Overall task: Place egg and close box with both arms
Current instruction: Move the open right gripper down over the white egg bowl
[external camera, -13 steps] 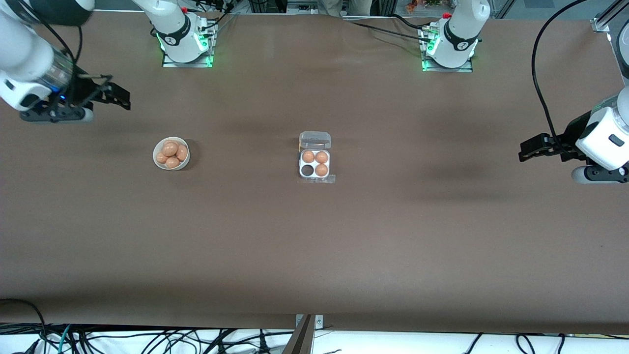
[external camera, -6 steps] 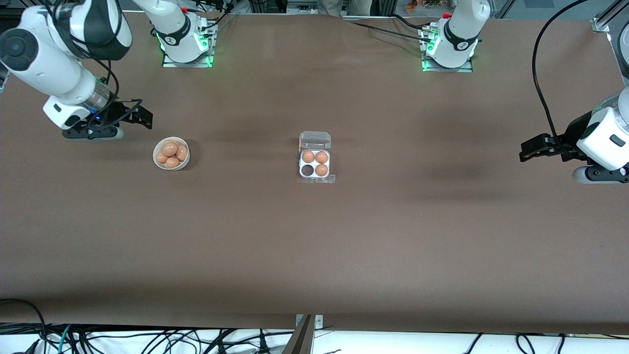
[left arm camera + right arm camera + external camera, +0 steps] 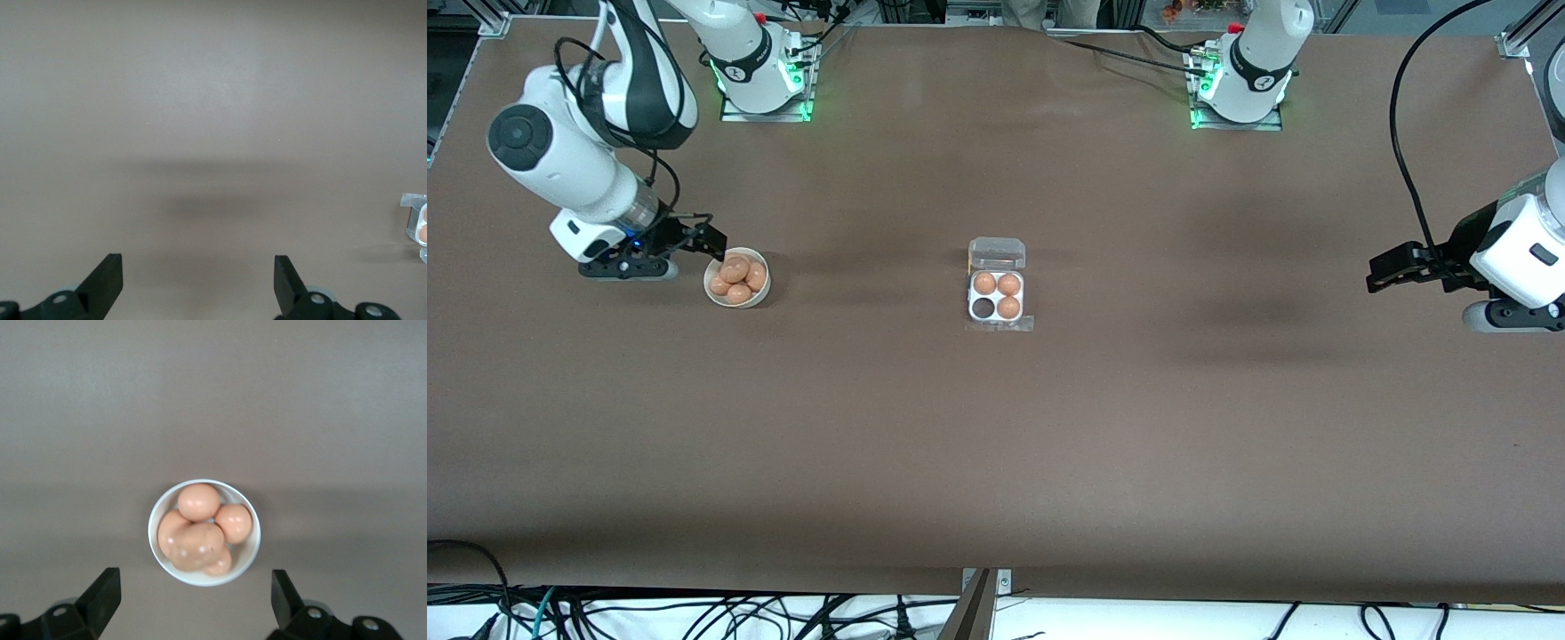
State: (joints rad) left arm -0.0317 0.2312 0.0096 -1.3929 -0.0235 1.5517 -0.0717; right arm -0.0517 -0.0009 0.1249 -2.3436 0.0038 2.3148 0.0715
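The box (image 3: 996,296) sits mid-table with its clear lid (image 3: 997,252) open, three eggs in its cells and one cell empty. Its edge shows in the left wrist view (image 3: 417,220). Several orange-brown eggs (image 3: 737,276) lie in a round white bowl (image 3: 717,297) toward the right arm's end; the right wrist view shows the eggs (image 3: 199,533) and the bowl (image 3: 253,549). My right gripper (image 3: 710,242) is open and empty well above the bowl's side; it also shows in the right wrist view (image 3: 195,597). My left gripper (image 3: 1389,268) is open and empty, waiting over bare table at the left arm's end; it also shows in the left wrist view (image 3: 198,280).
The brown table (image 3: 996,444) stretches wide around the box and bowl. The two arm bases (image 3: 760,80) (image 3: 1240,84) stand along the edge farthest from the front camera. Cables (image 3: 694,618) hang along the nearest edge.
My right arm has swung in from the table's end toward the bowl, and its gripper is still coming down, well above the bowl. The left arm has not moved.
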